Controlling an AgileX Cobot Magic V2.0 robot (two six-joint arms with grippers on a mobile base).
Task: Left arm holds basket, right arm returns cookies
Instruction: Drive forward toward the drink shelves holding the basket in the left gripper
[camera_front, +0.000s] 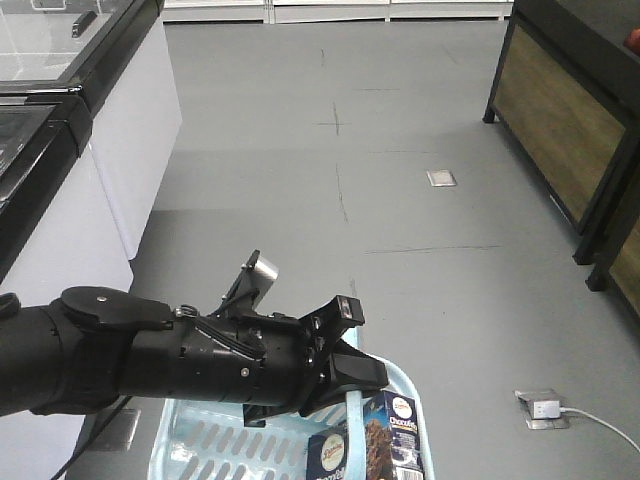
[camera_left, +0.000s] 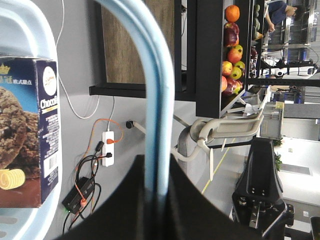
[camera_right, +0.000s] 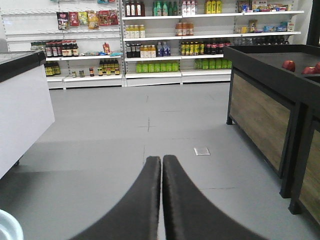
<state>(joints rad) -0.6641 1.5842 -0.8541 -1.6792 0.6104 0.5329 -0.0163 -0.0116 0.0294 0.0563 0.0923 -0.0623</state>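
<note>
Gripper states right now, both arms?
Left gripper: shut on the basket handle.
Right gripper: shut, fingers together, nothing held.

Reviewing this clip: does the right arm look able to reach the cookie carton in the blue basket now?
Probably, after repositioning. The dark navy cookie carton stands exposed in the open light blue plastic basket, but the right end effector is shut and points away from it.

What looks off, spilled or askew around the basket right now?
Nothing stands out. The cookies stand inside the basket, its handle clamped in the left hand. The right hand is shut and empty. Only cables, a power strip and a black adapter lie on the floor.
</note>
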